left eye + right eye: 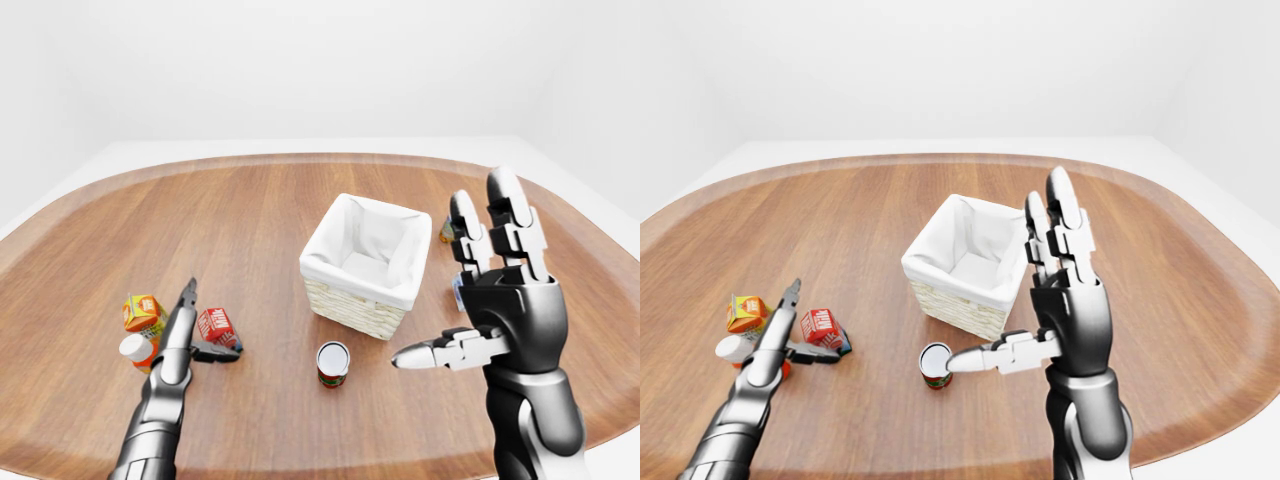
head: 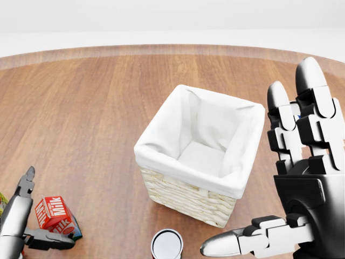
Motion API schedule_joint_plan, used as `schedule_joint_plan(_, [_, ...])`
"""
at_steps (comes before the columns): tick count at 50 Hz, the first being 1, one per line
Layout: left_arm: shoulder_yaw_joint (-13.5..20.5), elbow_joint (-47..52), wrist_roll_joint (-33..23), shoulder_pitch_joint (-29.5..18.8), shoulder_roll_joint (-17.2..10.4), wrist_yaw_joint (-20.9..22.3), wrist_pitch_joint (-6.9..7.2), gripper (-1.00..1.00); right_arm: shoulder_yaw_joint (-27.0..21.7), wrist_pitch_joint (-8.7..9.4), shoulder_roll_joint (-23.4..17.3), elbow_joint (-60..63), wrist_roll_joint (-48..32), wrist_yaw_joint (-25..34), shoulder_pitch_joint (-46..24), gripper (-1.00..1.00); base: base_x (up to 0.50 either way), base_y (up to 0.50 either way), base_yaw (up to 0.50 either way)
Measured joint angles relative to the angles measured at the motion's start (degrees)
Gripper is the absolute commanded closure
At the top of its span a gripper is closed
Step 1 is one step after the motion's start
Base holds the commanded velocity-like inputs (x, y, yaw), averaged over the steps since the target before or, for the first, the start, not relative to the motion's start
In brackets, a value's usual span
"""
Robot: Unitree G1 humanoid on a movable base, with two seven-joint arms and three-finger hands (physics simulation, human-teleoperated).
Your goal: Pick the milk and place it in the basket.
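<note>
The milk [image 2: 54, 212] is a small red carton with white "Milk" lettering, lying at the bottom left of the head view on the wooden table [image 2: 91, 108]. My left hand [image 1: 212, 322] is open, with one finger [image 2: 26, 182] left of the carton and the thumb [image 2: 51, 240] just below it; whether they touch it does not show. The basket [image 2: 161, 155], wicker with a white cloth lining, stands mid-table and is empty. To its right my right hand [image 1: 455, 285] is held up, open, palm turned toward the basket.
A can [image 1: 333, 362] stands upright below the basket. An orange carton [image 1: 142, 312] and a white-capped bottle [image 1: 136, 349] sit left of the milk. Two small items [image 1: 446, 232] are partly hidden behind my right hand. The table's curved rim runs along the top.
</note>
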State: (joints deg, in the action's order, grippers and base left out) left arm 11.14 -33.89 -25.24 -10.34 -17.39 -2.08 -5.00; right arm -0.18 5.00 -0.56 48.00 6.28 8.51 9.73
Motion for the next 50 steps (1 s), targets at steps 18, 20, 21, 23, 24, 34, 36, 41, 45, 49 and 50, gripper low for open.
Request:
schedule_joint_plan(18, [-2.9, -17.1, 0.5, -6.5, -1.9, -3.8, 0.00, -1.00, 0.0, 0.00, 0.0, 0.2, 0.0, 0.0, 0.0, -1.00, 0.00, 0.00, 0.00])
schedule_joint_plan(20, [-3.3, -19.1, 0.5, -7.1, -2.0, -4.1, 0.00, -1.00, 0.0, 0.00, 0.0, 0.2, 0.0, -0.1, -0.1, -1.00, 0.00, 0.00, 0.00])
schedule_joint_plan(21, [-3.5, -20.0, 0.5, -7.4, -2.1, -4.2, 0.00, -1.00, -0.1, 0.00, 0.0, 0.1, 0.0, -0.1, -0.1, -1.00, 0.00, 0.00, 0.00])
schedule_joint_plan(23, [-3.7, -21.3, 0.4, -8.2, -2.2, -4.2, 0.00, -1.00, -0.1, 0.00, 0.0, 0.1, 0.1, -0.1, -0.1, -1.00, 0.00, 0.00, 0.00])
schedule_joint_plan(24, [-3.7, -21.8, 0.4, -8.5, -2.3, -4.2, 0.00, -0.63, -0.1, 0.00, 0.0, 0.1, 0.1, -0.1, -0.1, -1.00, 0.00, 0.00, 0.00])
schedule_joint_plan(34, [-3.1, -26.1, 0.7, -11.7, -3.4, -3.3, -0.01, 1.00, -0.3, 0.00, 0.0, 0.0, 0.1, -0.1, 0.0, -1.00, 0.00, 0.00, 0.00])
schedule_joint_plan(36, [-3.4, -26.7, 1.1, -11.7, -3.3, -3.3, 0.00, 1.00, -0.2, 0.00, 0.0, 0.0, 0.1, -0.1, 0.0, -1.00, 0.00, 0.00, 0.00])
schedule_joint_plan(41, [-3.8, -27.7, 1.5, -11.9, -3.1, -2.7, 0.00, 1.00, -0.2, 0.00, 0.0, 0.0, 0.1, -0.1, 0.0, -1.00, 0.00, 0.00, 0.00])
schedule_joint_plan(45, [-3.6, -27.8, 1.6, -11.7, -3.2, -1.8, 0.00, 1.00, -0.2, 0.00, 0.0, 0.1, 0.1, -0.2, 0.0, -1.00, 0.00, 0.00, 0.00])
schedule_joint_plan(49, [-3.9, -27.6, 2.3, -11.5, -3.3, -2.1, 0.00, 1.00, -0.1, 0.00, 0.0, 0.1, 0.1, -0.2, 0.1, -1.00, 0.00, 0.00, 0.00])
schedule_joint_plan(50, [-4.0, -27.4, 2.4, -11.3, -3.3, -2.0, 0.00, 1.00, -0.1, 0.00, 0.0, 0.1, 0.1, -0.2, 0.1, -1.00, 0.00, 0.00, 0.00])
